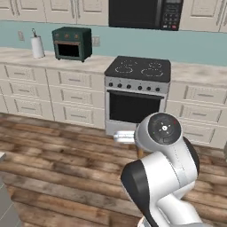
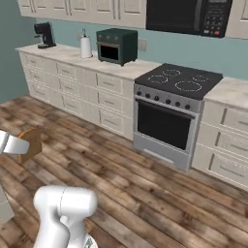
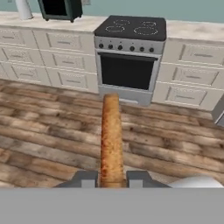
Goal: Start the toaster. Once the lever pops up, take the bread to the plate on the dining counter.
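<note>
My gripper (image 3: 111,179) is shut on the bread (image 3: 110,140), a golden-brown toast slice seen edge-on, rising between the two finger tips. From the right base view the bread (image 2: 33,143) hangs over the wooden floor at the far left, with the gripper (image 2: 23,145) holding it from the left. The toaster and the plate are out of view.
Ahead stands a stove (image 1: 137,95) with an oven door, set in a run of pale cabinets. A dark green toaster oven (image 1: 72,43) and a paper towel roll (image 1: 37,46) sit on the counter. A coffee machine (image 2: 44,35) is at the far left. Wooden floor (image 3: 52,131) lies between.
</note>
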